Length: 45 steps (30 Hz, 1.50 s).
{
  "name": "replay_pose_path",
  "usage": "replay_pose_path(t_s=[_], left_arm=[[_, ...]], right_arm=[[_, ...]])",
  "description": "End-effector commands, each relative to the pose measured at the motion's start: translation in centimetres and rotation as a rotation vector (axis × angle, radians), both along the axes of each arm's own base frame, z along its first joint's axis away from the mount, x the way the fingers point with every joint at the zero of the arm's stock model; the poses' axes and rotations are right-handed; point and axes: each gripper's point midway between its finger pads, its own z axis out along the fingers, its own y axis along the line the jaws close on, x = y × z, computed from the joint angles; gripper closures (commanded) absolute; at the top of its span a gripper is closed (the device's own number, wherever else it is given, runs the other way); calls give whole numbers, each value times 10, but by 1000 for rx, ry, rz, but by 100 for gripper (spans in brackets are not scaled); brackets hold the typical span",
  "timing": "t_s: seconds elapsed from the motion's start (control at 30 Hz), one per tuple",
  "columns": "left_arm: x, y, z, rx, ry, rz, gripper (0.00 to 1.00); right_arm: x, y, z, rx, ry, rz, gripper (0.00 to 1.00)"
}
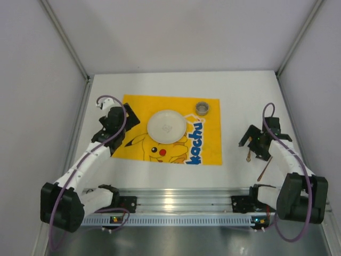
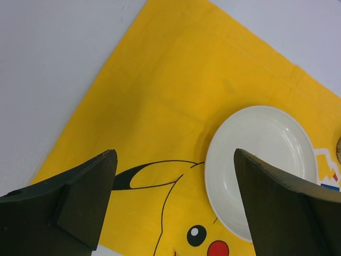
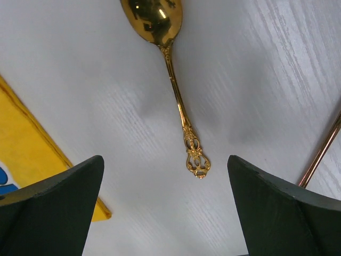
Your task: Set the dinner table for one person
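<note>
Gapes empty with right gripper [image 3: 165,160] above ornate gold spoon [image 3: 178,101], with left gripper [image 2: 175,153] above yellow mat, left of glossy round white plate [image 2: 261,160].

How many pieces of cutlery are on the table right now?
2. A gold spoon lies on the table, right of the yellow mat, under the right gripper. A copper-coloured handle lies further right, its head unseen. Others may be hidden.

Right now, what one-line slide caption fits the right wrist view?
Open right hand hovers over a gold spoon lying on the white table, yellow mat alongside.
</note>
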Motion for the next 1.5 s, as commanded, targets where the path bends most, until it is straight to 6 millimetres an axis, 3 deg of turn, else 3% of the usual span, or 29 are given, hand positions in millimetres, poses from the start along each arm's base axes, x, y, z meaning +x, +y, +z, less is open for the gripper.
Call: replay_pose_path(t_s=[0.0,0.2,0.23,0.4,0.53,0.77,0.8,0.83,0.87,1.03,1.1,1.23,1.4,1.47], left_arm=[[-13,8,14,0,-6,19,4],[-23,17,32,38,-70,15,4],[-23,18,34,52,-72,11,4],[-18,19,42,80,-63,8,4],[-13,17,44,75,-60,8,5],[-15,19,43,72,-59,19,5],[-16,19,42,70,-58,20,5],[-16,19,42,67,-60,21,5],[-17,19,38,64,-53,19,5],[-15,12,34,29,-51,7,5],[-12,9,35,18,-54,-5,6],[-6,4,36,13,-54,-22,6],[2,-3,35,3,-50,-44,7],[5,-6,36,-7,-54,-57,7]], right_arm=[[22,-12,4,1,-32,-45,0],[46,-25,0,-34,-35,-64,24],[50,-25,0,-34,-38,-62,30],[58,-36,-17,-77,5,-73,39],[69,-40,-25,-87,22,-75,55],[67,-38,-41,-79,63,-58,72],[65,-36,-42,-69,63,-51,78],[65,-35,-40,-69,54,-48,93],[66,-35,-39,-67,47,-47,99],[66,-32,-34,-69,33,-26,100],[70,-29,-25,-65,3,-20,100],[85,-20,12,-74,-98,12,100],[109,-6,94,-81,-298,37,100],[108,0,108,-78,-321,47,100]])
